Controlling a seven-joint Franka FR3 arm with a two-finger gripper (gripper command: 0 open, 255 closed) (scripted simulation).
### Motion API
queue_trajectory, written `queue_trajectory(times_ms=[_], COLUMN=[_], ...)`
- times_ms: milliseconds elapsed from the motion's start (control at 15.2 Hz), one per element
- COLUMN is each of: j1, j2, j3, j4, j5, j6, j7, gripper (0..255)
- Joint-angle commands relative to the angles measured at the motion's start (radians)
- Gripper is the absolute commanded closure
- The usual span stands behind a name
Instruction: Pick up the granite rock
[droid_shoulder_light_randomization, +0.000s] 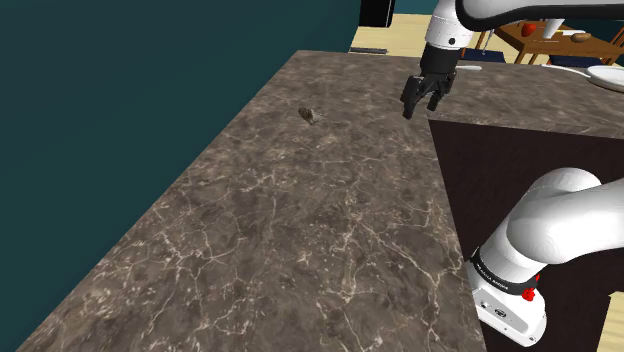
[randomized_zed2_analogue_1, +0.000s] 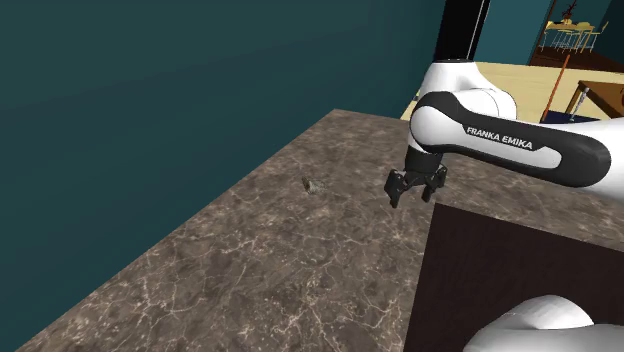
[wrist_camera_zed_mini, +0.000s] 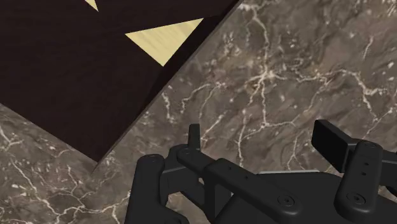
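Fingers (wrist_camera_zed_mini: 331, 141) stand wide apart with nothing between them, presumably readied for a grasp not yet begun. They hang over the bench (droid_shoulder_light_randomization: 300, 250), a broad dark slab veined in pale lines that runs along a teal wall (droid_shoulder_light_randomization: 120, 120). The dark stand (droid_shoulder_light_randomization: 520, 180) butts against the bench, so the white arm (randomized_zed2_analogue_1: 500, 140) reaches out past its corner. Well apart from the fingers, toward the wall, lies the small brownish rock (droid_shoulder_light_randomization: 308, 116) (bare bench all round it).
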Motion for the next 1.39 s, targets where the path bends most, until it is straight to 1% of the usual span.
queue_trajectory(times_ms=[0, 330, 660, 990, 1320], j1=[0.000, 0.039, 0.072, 0.098, 0.116], j2=[0.000, 0.207, 0.407, 0.605, 0.806], j3=[0.000, 0.004, 0.010, 0.019, 0.034], j4=[0.000, 0.134, 0.296, 0.487, 0.716], j5=[0.000, 0.041, 0.082, 0.122, 0.157], j6=[0.000, 0.060, 0.085, 0.078, 0.039], j7=[0.000, -0.021, -0.047, -0.072, -0.092], gripper=[0, 0, 0, 0, 0])
